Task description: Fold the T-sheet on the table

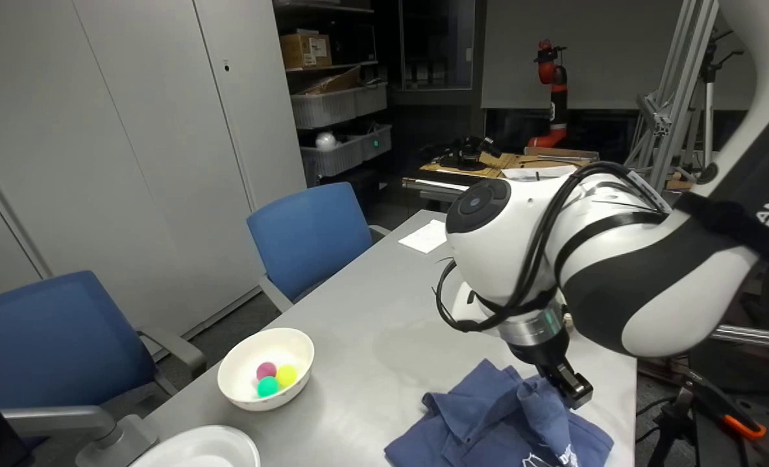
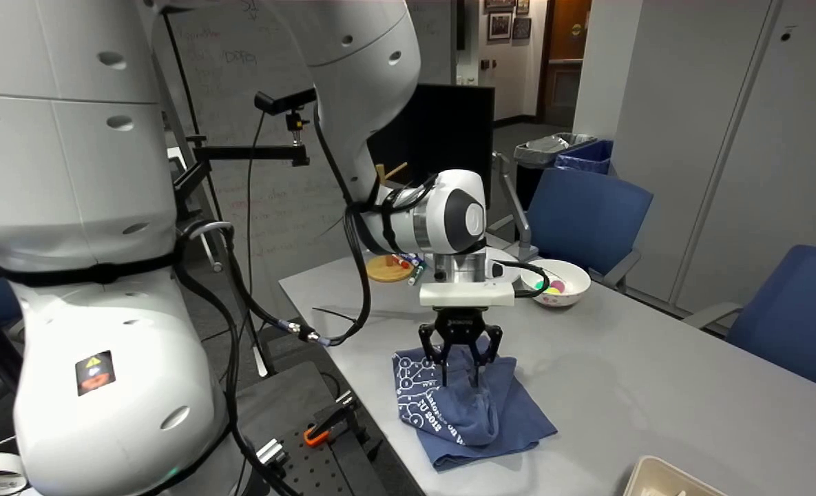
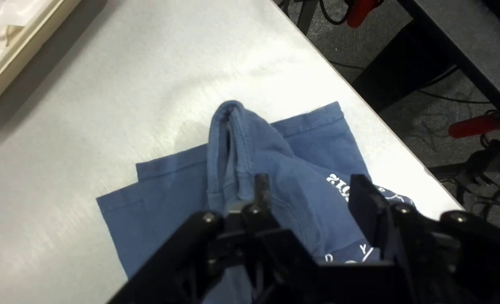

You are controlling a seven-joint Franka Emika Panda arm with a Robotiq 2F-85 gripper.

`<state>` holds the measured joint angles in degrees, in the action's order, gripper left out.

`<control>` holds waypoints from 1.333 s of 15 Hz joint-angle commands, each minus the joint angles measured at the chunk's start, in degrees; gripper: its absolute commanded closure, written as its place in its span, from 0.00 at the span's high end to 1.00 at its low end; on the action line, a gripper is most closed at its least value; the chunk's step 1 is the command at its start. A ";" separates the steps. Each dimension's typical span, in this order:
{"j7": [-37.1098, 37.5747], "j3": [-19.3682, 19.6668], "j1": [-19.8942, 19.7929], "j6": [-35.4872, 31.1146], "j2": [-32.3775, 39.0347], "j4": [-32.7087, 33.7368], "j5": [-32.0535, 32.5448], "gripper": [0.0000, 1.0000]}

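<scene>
Wrist view, hand [image 3: 311, 183] parted at the T-sheet [image 3: 277, 169], table [image 3: 64, 152] edge near (more room toward left)

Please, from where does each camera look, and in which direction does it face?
In an exterior view, the camera sits beside the arm, facing diagonally across the table toward the chairs; arm and gripper show.
In an exterior view, it seems to sit near the table end by the bowl, facing lengthwise toward the orange robot; arm and gripper show at right.
Wrist view: on the wrist, facing down at the shirt; the fingers show at the bottom.
All share table and shirt; both exterior views share bowl and chairs.
</scene>
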<state>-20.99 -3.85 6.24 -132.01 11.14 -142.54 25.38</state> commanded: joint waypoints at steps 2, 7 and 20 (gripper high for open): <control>-2.13 -0.77 -1.67 -2.69 -1.58 -2.12 -2.88 0.94; -5.36 -4.08 -0.65 -8.48 0.32 -1.22 -10.24 1.00; -9.08 -8.59 -0.04 -9.83 11.85 6.26 -16.90 1.00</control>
<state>-28.96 -14.44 6.99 -140.49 18.34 -139.27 5.55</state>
